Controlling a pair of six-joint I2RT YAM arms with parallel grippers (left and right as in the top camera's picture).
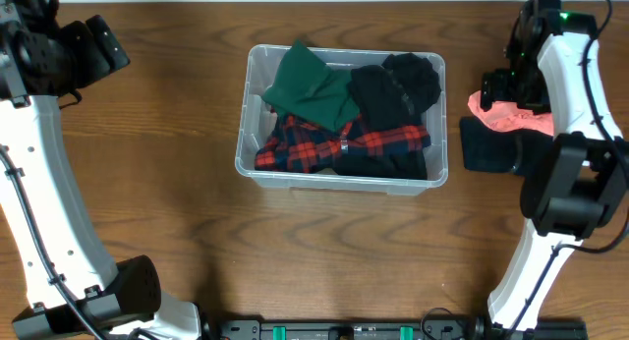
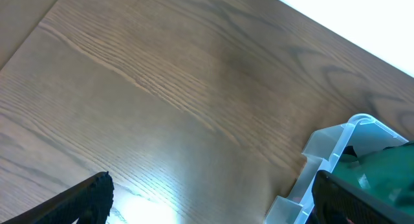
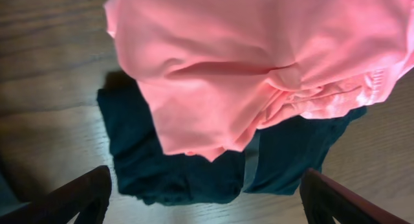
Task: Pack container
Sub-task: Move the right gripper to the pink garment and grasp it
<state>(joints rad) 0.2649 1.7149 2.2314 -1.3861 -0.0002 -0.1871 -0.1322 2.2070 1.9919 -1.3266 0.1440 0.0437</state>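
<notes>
**A:** Where does the container sit?

**B:** The container [image 1: 339, 182] is in the middle of the bench [image 1: 147, 202]. A green garment [image 1: 310, 85], a black one [image 1: 393, 85] and a red-and-black plaid one [image 1: 324, 143] lie inside it.

**A:** And your right side?

**B:** My right end effector [image 3: 204, 191] is released, its fingers spread wide. It hangs over a pink cloth [image 3: 259, 62] that lies partly on a dark cloth [image 3: 174, 166]. Both are on the bench just right of the container. I cannot tell whether I touch them.

**A:** The left?

**B:** My left end effector [image 2: 212, 191] is released too and grasps nothing. It is at the far left over bare wood, well apart from the container.
</notes>
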